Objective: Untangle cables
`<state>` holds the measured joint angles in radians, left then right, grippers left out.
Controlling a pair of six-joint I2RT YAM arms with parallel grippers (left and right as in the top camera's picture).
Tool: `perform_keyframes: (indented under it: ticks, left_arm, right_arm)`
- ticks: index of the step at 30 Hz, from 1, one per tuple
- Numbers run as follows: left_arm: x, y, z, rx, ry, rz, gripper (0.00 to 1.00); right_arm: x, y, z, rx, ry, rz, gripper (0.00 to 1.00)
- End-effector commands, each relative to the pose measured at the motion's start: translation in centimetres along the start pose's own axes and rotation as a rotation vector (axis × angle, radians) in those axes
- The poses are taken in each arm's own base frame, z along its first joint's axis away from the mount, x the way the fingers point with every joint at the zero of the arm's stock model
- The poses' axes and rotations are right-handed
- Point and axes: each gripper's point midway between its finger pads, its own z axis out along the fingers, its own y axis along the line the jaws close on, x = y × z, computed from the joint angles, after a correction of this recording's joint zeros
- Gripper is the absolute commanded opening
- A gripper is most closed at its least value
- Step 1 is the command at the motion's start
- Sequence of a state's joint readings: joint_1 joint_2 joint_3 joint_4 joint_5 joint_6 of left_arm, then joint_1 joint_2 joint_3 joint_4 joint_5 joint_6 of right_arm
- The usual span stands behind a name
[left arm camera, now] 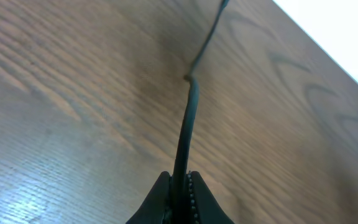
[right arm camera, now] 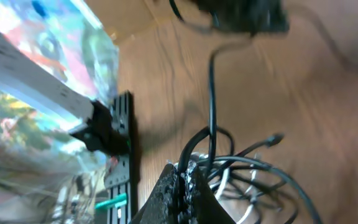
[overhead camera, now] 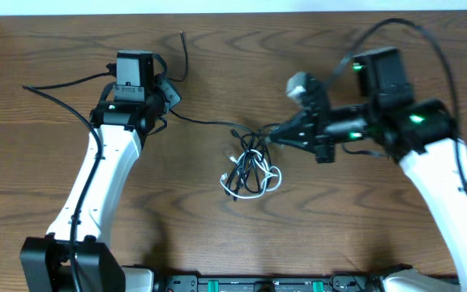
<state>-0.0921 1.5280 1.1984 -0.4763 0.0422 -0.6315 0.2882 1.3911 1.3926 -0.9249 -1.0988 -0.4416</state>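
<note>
The left gripper point(overhead camera: 167, 96) is clamping a black cable point(overhead camera: 205, 122) a little way in from its free end. In the left wrist view the fingers are pressing together on it, and the cord is running straight out ahead of them. The right gripper point(overhead camera: 272, 134) is pinching the tangle point(overhead camera: 248, 169) at its far right edge, with its fingers closed on black strands.

The tangle is hanging in the air over mid-table point(overhead camera: 55, 203), just near of the right gripper and well right of the left one. A white cable point(overhead camera: 271, 182) is looping through its near right side. The black cable is running nearly straight, left to right, from the left gripper into the tangle, so its long axis is lying across the table.

Drawing that strand clear is likely calling for the left arm to pull leftward along this line. The right arm, being nearer the knot, is best placed to be anchoring the bundle.
</note>
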Motion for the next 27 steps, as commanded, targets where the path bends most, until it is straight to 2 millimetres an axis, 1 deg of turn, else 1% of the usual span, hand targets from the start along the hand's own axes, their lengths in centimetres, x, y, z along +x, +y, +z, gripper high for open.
perform_keyframes:
  ticks: [1, 3, 5, 10, 13, 16, 19, 22, 24, 25, 26, 27]
  left_arm:
    - [0.1, 1.2, 0.7, -0.061, -0.002, 0.009, 0.07]
    - [0.2, 1.7, 1.0, -0.084, 0.0, 0.01, 0.08]
    - [0.3, 2.4, 1.3, -0.121, 0.0, 0.012, 0.08]
    - [-0.1, 4.9, 1.2, -0.254, -0.039, 0.024, 0.08]
    - [-0.2, 5.8, 1.0, -0.303, -0.051, 0.03, 0.07]
    - [-0.1, 5.8, 1.0, -0.304, -0.047, 0.031, 0.08]
    - [0.3, 5.3, 1.1, -0.274, -0.021, 0.037, 0.08]
    - [1.1, 4.5, 1.3, -0.224, 0.025, 0.081, 0.17]
    - [1.6, 3.9, 1.4, -0.187, 0.058, 0.117, 0.34]
    - [1.8, 3.6, 1.5, -0.167, 0.073, 0.137, 0.4]
    - [2.2, 3.2, 1.5, -0.139, 0.093, 0.164, 0.45]
    - [2.4, 2.8, 1.5, -0.115, 0.109, 0.19, 0.47]
  right_arm:
    - [-2.3, 1.7, -3.1, -0.046, -0.129, -0.042, 0.01]
    - [-2.7, 0.5, -4.9, 0.013, -0.166, -0.001, 0.01]
    - [-2.8, -1.3, -7.0, 0.08, -0.203, 0.081, 0.01]
    - [-2.0, -4.9, -10.7, 0.188, -0.268, 0.262, 0.01]
    - [-1.1, -6.8, -12.0, 0.237, -0.286, 0.357, 0.01]
    - [0.1, -8.1, -12.0, 0.268, -0.262, 0.422, 0.01]
    - [1.3, -9.0, -11.0, 0.273, -0.219, 0.486, 0.01]
    - [2.4, -10.1, -10.0, 0.285, -0.175, 0.526, 0.01]
    - [3.3, -11.0, -9.5, 0.316, -0.139, 0.547, 0.01]
    - [3.7, -11.4, -9.2, 0.33, -0.122, 0.562, 0.01]
    - [4.2, -11.9, -9.0, 0.349, -0.104, 0.581, 0.01]
    - [4.7, -12.5, -8.8, 0.369, -0.084, 0.598, 0.01]
